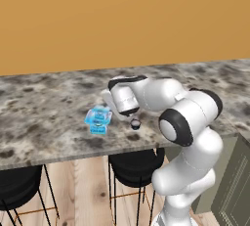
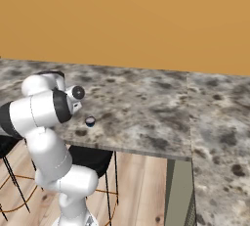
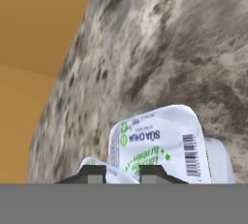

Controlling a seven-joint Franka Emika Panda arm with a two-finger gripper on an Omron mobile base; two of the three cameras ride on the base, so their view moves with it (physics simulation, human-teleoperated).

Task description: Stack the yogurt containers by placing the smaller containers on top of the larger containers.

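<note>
gripper (image 3: 122,173) tips stand close together, partly open as far as we can tell, though we can't say whether they pinch anything. just past them lies a white tub (image 3: 160,143) on its side (label and barcode facing us) on the marble counter (image 3: 184,43). from the left base view the blue tub (image 1: 98,120) sits left of the hand, the dark cup (image 1: 135,124) just below it.
</note>
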